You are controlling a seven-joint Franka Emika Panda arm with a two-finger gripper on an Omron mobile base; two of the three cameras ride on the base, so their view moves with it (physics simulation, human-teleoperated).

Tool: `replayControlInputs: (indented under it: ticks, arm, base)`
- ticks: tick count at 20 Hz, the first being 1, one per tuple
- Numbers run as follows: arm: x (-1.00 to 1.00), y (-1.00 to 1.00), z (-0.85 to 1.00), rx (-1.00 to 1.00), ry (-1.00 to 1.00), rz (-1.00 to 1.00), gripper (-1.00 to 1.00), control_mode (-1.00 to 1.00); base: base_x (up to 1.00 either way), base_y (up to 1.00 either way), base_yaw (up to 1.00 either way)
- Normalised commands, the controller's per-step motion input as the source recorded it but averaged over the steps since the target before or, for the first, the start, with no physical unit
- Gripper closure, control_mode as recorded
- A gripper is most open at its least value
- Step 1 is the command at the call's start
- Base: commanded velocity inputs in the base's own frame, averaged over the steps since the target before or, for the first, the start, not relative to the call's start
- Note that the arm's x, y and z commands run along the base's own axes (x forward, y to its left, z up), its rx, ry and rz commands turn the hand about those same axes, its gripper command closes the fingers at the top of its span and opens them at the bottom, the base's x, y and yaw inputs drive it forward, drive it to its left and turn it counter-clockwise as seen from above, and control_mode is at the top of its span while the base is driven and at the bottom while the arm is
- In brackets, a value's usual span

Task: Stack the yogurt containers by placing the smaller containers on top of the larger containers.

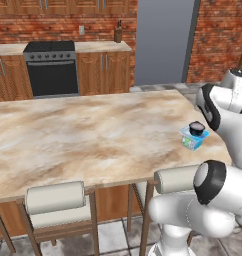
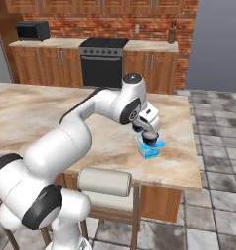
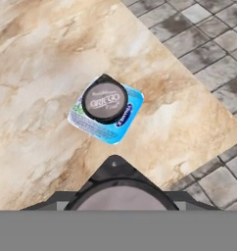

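Gripper: clasped on the held cup, poised beside the tub.
Held cup: round, dark rim, grey top; nearest the hand camera, hiding the fingertips.
Stacked cup: dark, pale lid lettered GRECO; rests upright on the tub.
Tub: pale blue, squarish, green marks; stands near the counter's corner.
Counter: marbled beige.
Floor: grey tiles beyond the edge.

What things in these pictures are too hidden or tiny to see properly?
- Gripper, right base view: its fingers merge with the dark cup; open or holding, unclear.
- Blue tub, hand view: the cup covers most of its lid.
- Tub's green marks, left base view: too small to read.
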Motion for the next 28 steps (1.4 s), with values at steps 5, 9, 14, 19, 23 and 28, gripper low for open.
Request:
replayControlInputs:
  ticks: [5,9,14,19,23,28]
  arm:
    - [0.11,0.00,-0.04,0.00,0.01,0.00,1.00,-1.00]
    - [0.09,0.00,-0.02,0.00,0.00,0.00,1.00,-1.00]
    - [0.05,0.00,-0.03,0.00,0.00,0.00,1.00,-1.00]
    - [0.07,0.00,-0.10,0.00,0.00,0.00,1.00,-1.00]
    - [0.15,-0.01,-0.13,0.00,0.00,0.00,1.00,-1.00]
    - [0.16,-0.05,-0.13,0.00,0.00,0.00,1.00,-1.00]
  base:
    - [0.00,0.00,0.00]
    - [0.00,0.00,0.00]
    - [0.00,0.00,0.00]
    - [0.00,0.00,0.00]
    - [0.00,0.00,0.00]
    - [0.00,0.00,0.00]
